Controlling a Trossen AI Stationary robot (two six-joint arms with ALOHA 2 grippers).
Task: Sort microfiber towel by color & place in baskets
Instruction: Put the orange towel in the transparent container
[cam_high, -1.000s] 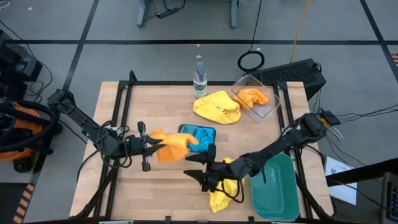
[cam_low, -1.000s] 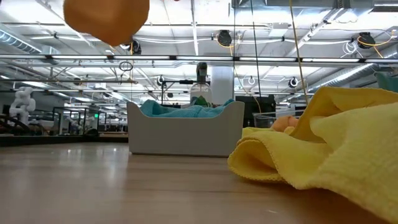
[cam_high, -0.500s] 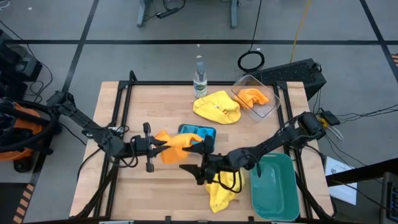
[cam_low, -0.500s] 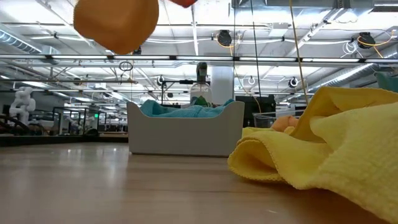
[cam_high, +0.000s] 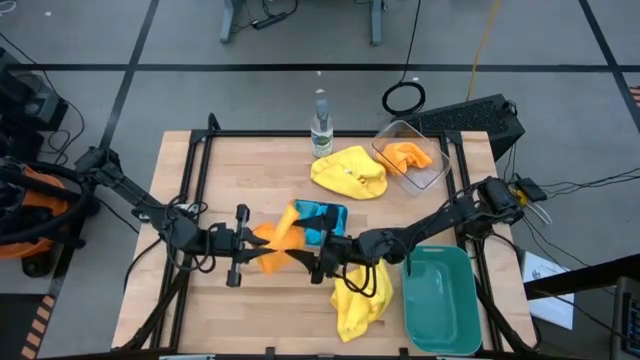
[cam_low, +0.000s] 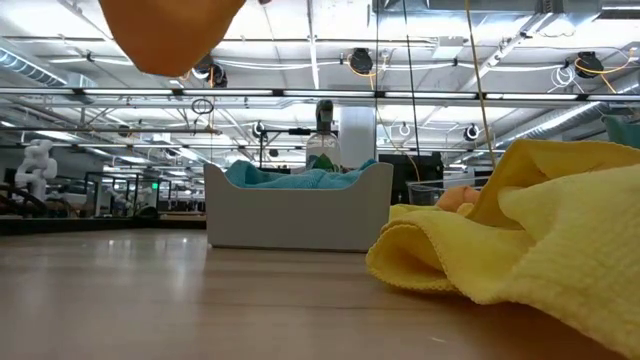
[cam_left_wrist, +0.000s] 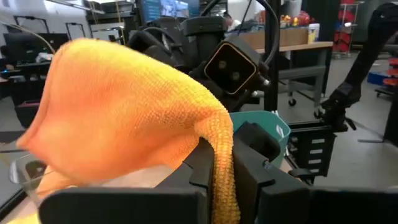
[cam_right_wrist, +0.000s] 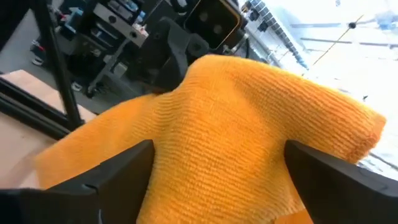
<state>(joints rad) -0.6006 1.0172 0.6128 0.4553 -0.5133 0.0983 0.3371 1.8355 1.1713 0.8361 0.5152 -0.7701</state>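
Left hand (cam_high: 262, 243) is clamped on a soft orange microfiber cloth (cam_high: 276, 240) held above the wooden table (cam_high: 200, 180), while the right hand (cam_high: 312, 263), fingers spread around it, closes in. A mistimed handover could drop it beside the pale grey-blue bin (cam_high: 318, 218).

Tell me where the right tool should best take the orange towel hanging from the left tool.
Probably the free drooping end of the orange towel, approached from the side opposite the left tool, which pinches one edge. The right tool is open around the bulging cloth, whose soft fold gives it plenty to close on.
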